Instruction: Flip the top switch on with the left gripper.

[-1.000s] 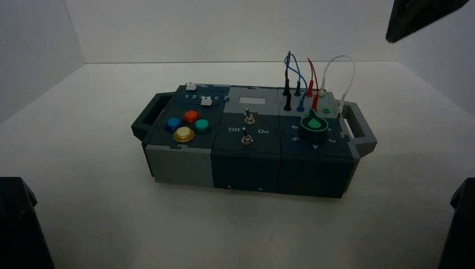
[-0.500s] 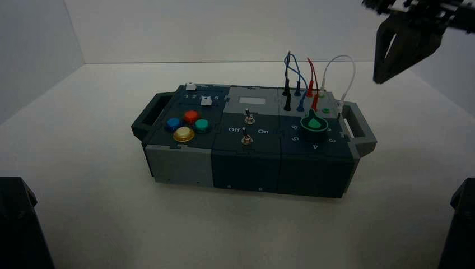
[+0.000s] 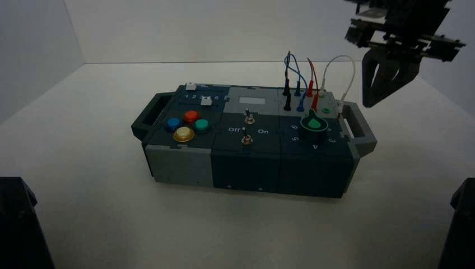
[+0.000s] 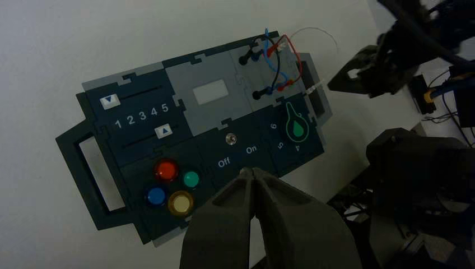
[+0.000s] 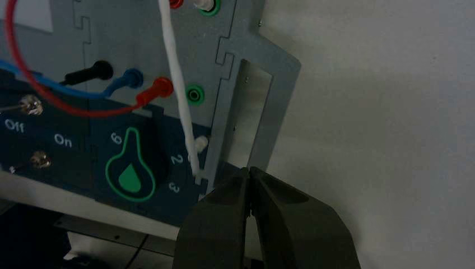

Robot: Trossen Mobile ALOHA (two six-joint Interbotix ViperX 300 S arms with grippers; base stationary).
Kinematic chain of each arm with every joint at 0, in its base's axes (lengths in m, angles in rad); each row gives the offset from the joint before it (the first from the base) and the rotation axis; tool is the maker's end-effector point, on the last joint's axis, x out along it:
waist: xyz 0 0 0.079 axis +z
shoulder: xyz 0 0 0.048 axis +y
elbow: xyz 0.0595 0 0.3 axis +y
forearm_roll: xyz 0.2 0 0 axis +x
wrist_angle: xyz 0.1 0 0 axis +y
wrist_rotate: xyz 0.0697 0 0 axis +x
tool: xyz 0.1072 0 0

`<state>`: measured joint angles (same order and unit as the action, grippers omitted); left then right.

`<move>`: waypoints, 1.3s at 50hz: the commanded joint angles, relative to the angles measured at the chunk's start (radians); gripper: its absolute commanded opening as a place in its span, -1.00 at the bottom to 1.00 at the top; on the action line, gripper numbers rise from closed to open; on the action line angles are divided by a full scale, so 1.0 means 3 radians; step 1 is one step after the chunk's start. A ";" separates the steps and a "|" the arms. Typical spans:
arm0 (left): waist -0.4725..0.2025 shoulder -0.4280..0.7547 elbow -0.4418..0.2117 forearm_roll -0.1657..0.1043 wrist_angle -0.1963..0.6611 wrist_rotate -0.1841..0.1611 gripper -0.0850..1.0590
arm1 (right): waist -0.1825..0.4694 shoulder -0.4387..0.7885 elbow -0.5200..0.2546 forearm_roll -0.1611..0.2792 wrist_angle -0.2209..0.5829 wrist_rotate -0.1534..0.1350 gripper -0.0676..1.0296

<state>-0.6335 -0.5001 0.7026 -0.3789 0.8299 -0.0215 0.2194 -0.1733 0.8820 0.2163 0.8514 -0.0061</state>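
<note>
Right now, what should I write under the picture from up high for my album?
Black robot hand beside a box with bright buttons.

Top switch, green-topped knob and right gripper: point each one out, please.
Top switch (image 3: 249, 119): high view, on its metal base.
Green-topped knob (image 5: 130, 178): right wrist view, on its green drop mark.
Right gripper (image 5: 249, 169): right wrist view, at its fingertips.
</note>
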 commanded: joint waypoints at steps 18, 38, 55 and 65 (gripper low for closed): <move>-0.0005 -0.0020 -0.0128 -0.0015 -0.0026 -0.0143 -0.91 | 0.0215 0.0343 -0.0046 0.0036 -0.0281 0.0092 -0.92; -0.0010 -0.0015 -0.0143 -0.0015 -0.0026 -0.0164 -0.91 | 0.0210 0.0389 0.0005 -0.0077 -0.0547 0.0143 -0.92; -0.0010 0.0015 0.0077 -0.0087 -0.0010 -0.0465 -0.91 | 0.0210 0.0654 -0.0005 -0.0128 -0.0854 0.0179 -0.92; -0.0010 0.0077 0.0368 -0.0077 -0.0245 -0.0557 -0.91 | 0.0215 0.0757 0.0000 -0.0128 -0.0977 0.0169 -0.92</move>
<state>-0.6351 -0.4771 0.7931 -0.4019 0.8023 -0.1810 0.2792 0.0199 0.8790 0.1871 0.5952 0.0522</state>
